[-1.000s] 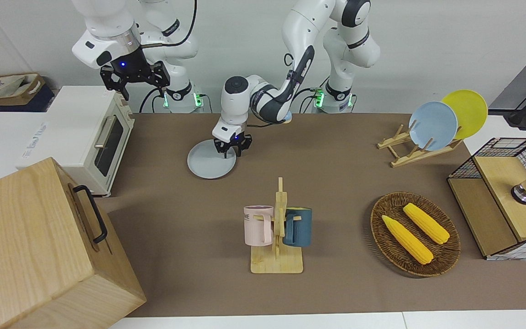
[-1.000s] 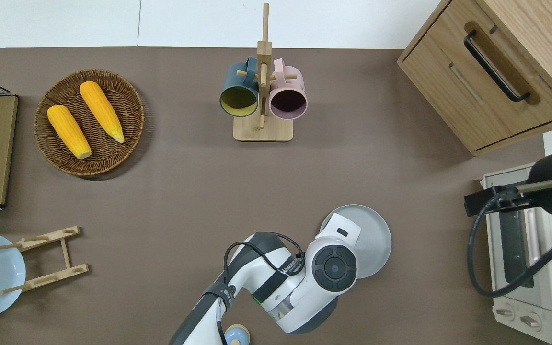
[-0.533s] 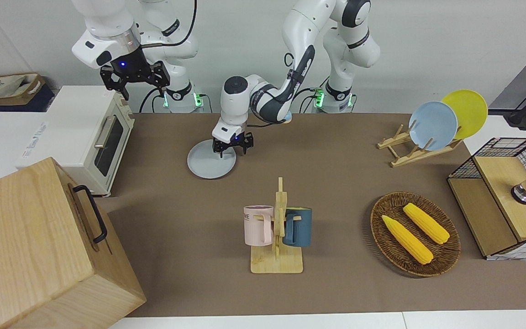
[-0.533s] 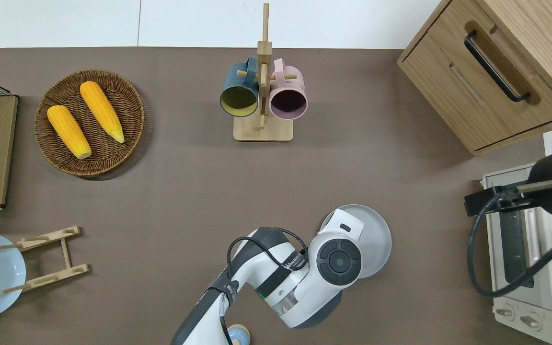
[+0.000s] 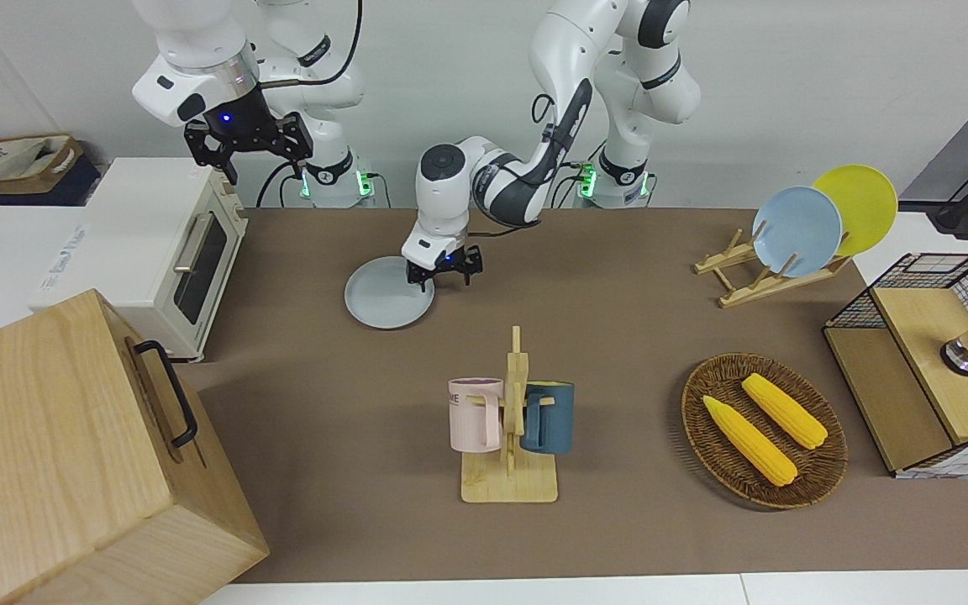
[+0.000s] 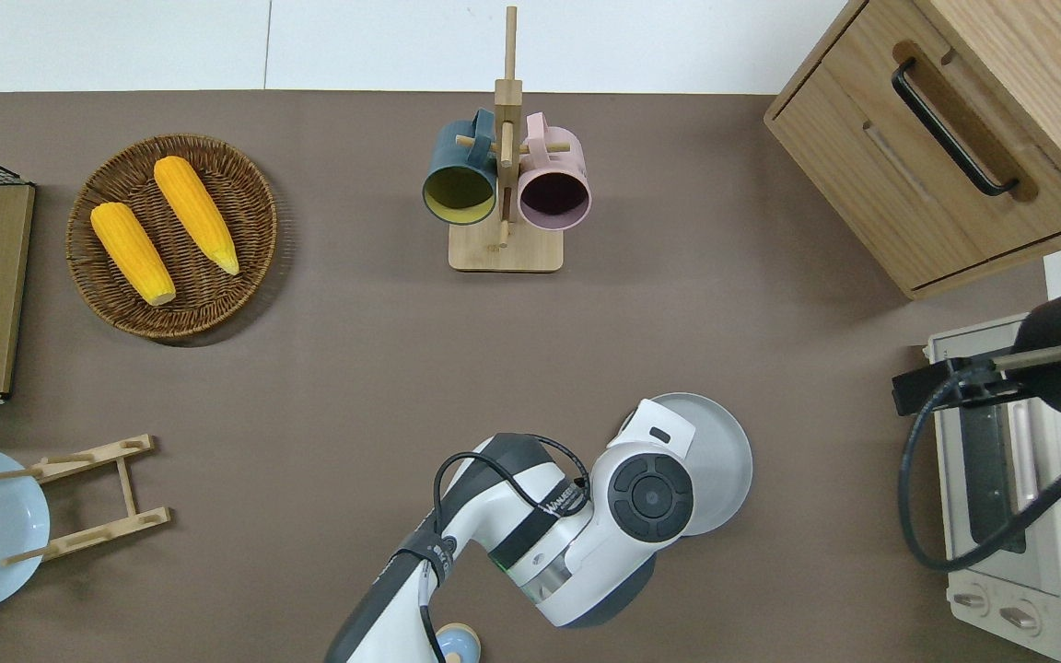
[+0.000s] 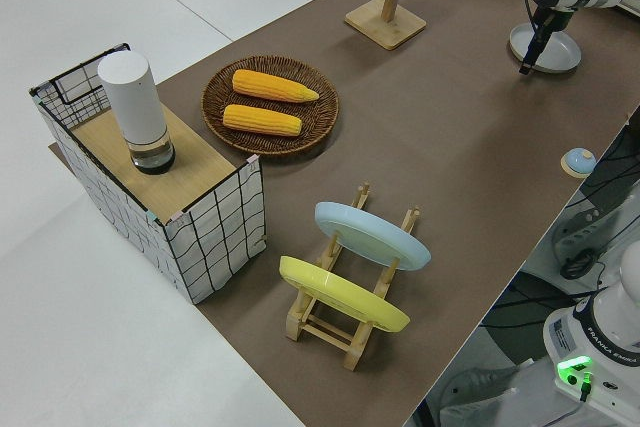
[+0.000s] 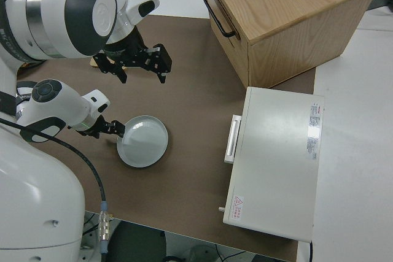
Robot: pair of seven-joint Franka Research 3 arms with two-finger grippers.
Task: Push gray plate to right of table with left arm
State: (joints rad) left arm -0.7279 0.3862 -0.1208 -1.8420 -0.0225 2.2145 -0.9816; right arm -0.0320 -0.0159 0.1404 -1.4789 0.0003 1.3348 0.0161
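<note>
One gray plate [image 5: 389, 303] lies flat on the brown tabletop [image 5: 618, 336] near the white oven [image 5: 166, 252], toward the right arm's end, and the left tool [image 5: 444, 276] hangs open over the plate's edge, holding nothing, while the right arm is parked.

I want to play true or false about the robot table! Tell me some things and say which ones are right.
1. The gray plate lies flat on the table. True.
2. The basket holds three corn cobs. False: two.
3. The left gripper is at the gray plate's edge. True.
4. The pink mug sits on the toaster oven. False: it hangs on the mug rack.
5. The right arm is parked. True.
</note>
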